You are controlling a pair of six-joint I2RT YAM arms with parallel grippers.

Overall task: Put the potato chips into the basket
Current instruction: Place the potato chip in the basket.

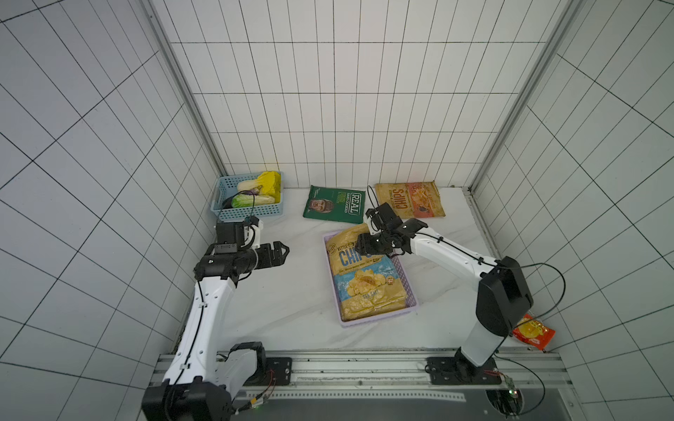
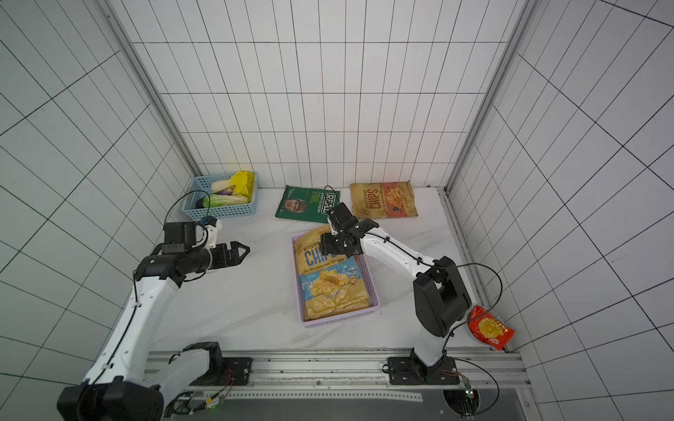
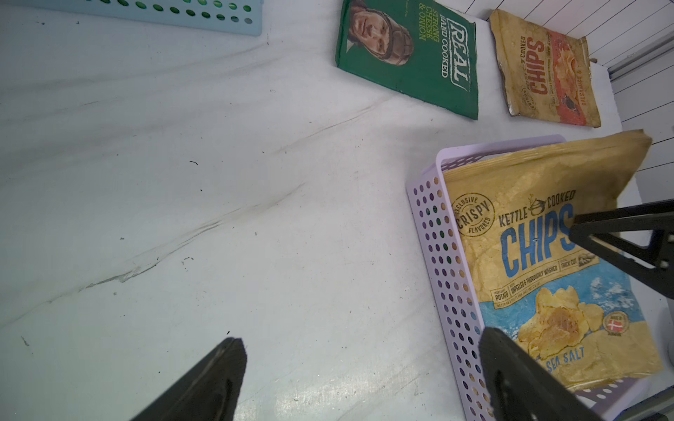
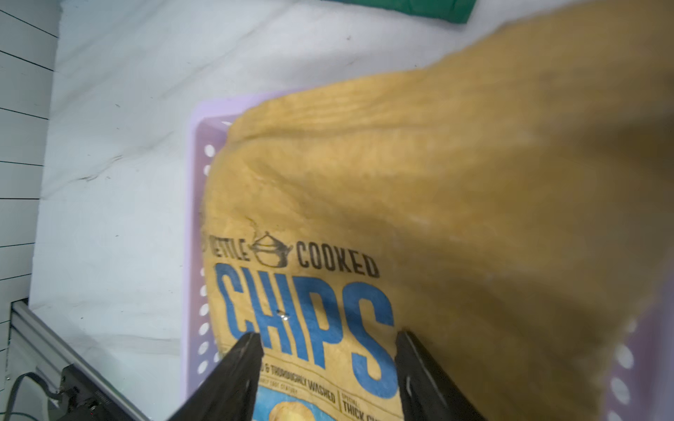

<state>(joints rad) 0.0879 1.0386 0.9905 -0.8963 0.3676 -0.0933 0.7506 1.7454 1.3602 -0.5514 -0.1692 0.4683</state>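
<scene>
A sea-salt "CHIPS" bag [image 1: 368, 284] is laid in the lilac basket [image 1: 409, 288], partly covered by the right end effector [image 1: 361, 248]. A green "REAL" bag [image 1: 333, 205] and a second "CHIPS" bag [image 1: 410, 199] are seen on the bench [image 1: 291, 302] behind.

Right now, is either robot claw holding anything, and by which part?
Nothing is held. The left gripper hangs open over the table; the right gripper stands open above the bag lying in the basket.

Matt crinkled chips bag [image 3: 529, 182], perforated plastic basket [image 3: 437, 255], perhaps cloth tabletop [image 3: 219, 182]
</scene>
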